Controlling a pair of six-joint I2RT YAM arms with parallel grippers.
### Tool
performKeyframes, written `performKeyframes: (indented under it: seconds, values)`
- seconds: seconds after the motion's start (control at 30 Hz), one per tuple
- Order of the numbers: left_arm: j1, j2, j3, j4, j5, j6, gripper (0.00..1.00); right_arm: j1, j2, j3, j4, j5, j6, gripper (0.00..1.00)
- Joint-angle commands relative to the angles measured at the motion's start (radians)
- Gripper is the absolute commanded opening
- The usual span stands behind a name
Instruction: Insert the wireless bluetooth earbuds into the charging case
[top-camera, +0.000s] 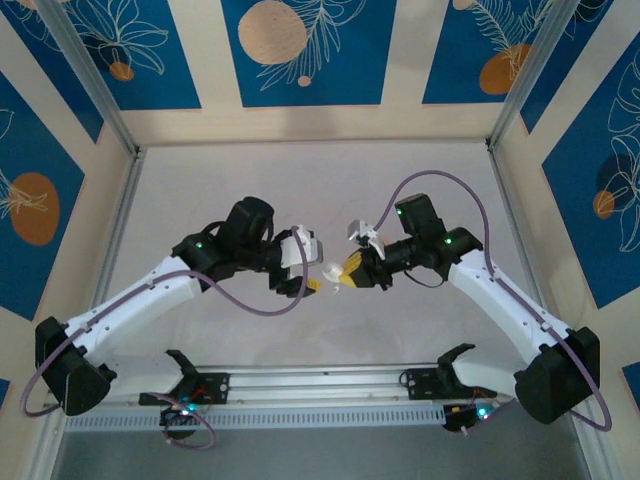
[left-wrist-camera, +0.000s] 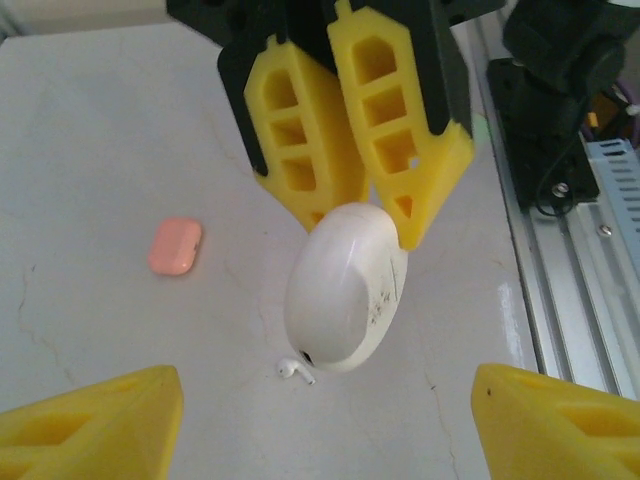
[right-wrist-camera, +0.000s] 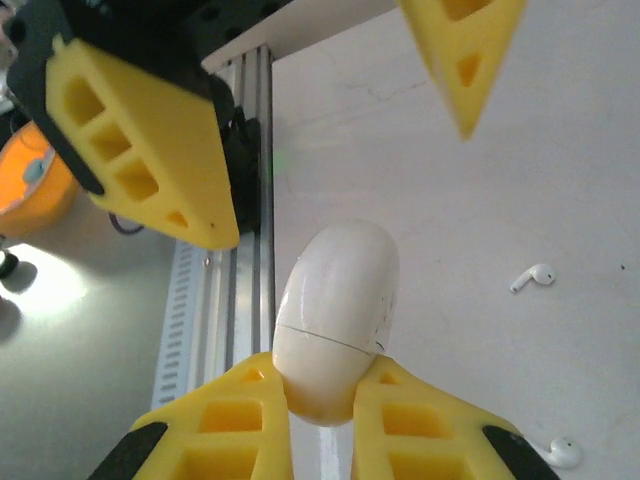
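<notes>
Yellow fingertips (left-wrist-camera: 100, 420) of the left tool (left-wrist-camera: 325, 400) sit at the bottom corners of the left wrist view, spread wide apart and holding nothing. Beyond them, on the pale worktop (left-wrist-camera: 90, 130), a small pink case (left-wrist-camera: 175, 246) lies flat and shut at the left, well apart from everything else. Further right, a white earbud (left-wrist-camera: 296, 370) rests on the worktop, stem pointing right, just under the lower end of the white charging case (left-wrist-camera: 345, 290). That case hangs lengthwise above the surface, its upper end pinched between the two yellow fingers of the right tool (left-wrist-camera: 370, 220), which is closed on it. A metal rail (left-wrist-camera: 560, 300) runs along the right edge.

From the top camera, the left tool (top-camera: 308, 268) and the right tool (top-camera: 345, 272) face each other near the middle of the worktop (top-camera: 300, 180), with the charging case (top-camera: 332, 272) between them, held by the right one.

Seen from the right wrist, the charging case (right-wrist-camera: 335, 320) points away from the lens, a thin seam crossing it and the lid closed, while the open left tool's fingers stand above it on either side without touching. To the right of the case, a white earbud (right-wrist-camera: 531, 277) lies on the worktop, and a second white earbud (right-wrist-camera: 562, 452) lies near the lower edge.
</notes>
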Motion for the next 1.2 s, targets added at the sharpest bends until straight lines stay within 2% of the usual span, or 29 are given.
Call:
performKeyframes:
  seconds: [0.0,0.3,0.8,0.87,1.0,1.1,1.17]
  values:
    - [0.009,0.015,0.037,-0.058,0.104,0.106,0.74,0.015,-0.009,0.032,-0.062,0.01,-0.141,0.12]
    - [0.009,0.088,0.094,-0.151,0.198,0.174,0.64,0.057,-0.003,0.038,-0.035,0.01,-0.168,0.12]
    - [0.006,0.126,0.106,-0.174,0.256,0.188,0.22,0.072,-0.001,0.046,0.001,0.014,-0.162,0.13]
    - [0.008,0.117,0.09,-0.151,0.255,0.173,0.21,0.067,-0.016,0.035,0.023,0.023,-0.149,0.16]
    - [0.019,0.069,-0.009,0.027,0.25,0.065,0.21,0.039,-0.094,-0.028,0.131,0.07,-0.09,0.26]
    - [0.032,0.012,-0.134,0.291,0.252,-0.087,0.21,0.002,-0.187,-0.104,0.258,0.106,-0.012,0.37]
    - [0.035,-0.024,-0.241,0.542,0.247,-0.226,0.2,-0.028,-0.257,-0.172,0.376,0.106,0.055,0.46]
